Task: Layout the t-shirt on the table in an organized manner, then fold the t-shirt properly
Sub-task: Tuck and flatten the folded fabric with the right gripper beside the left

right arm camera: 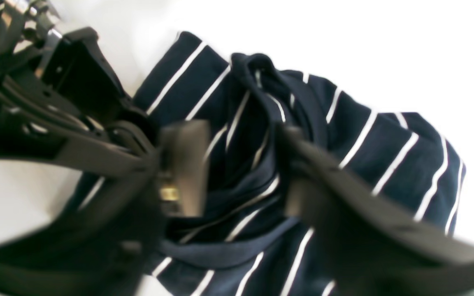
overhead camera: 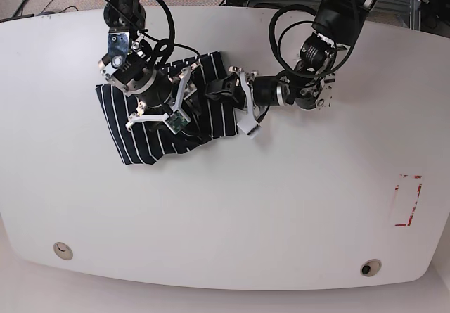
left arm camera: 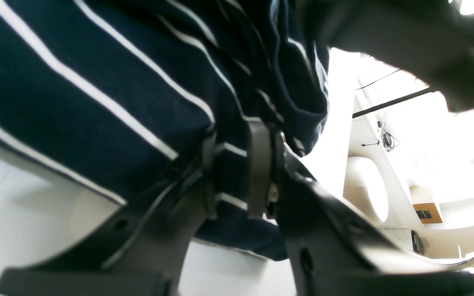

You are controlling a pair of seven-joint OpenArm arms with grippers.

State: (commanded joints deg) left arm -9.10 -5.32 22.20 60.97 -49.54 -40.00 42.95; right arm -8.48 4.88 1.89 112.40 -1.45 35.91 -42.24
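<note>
Shirt bunched on the table, layout barely begun, no fold made.

From my left wrist view, the left gripper (left arm camera: 237,172) has its jaws pinched on a fold of the t-shirt (left arm camera: 97,90), lifting it just off the table (left arm camera: 23,213). In the right wrist view, blurred, my right gripper (right arm camera: 241,168) stands spread wide over the rumpled cloth (right arm camera: 385,152), holding nothing I can make out. In the base view the t-shirt (overhead camera: 140,133) lies crumpled at the table's (overhead camera: 246,221) far left, both arms on it; I judge spreading flat and every fold are left.
</note>
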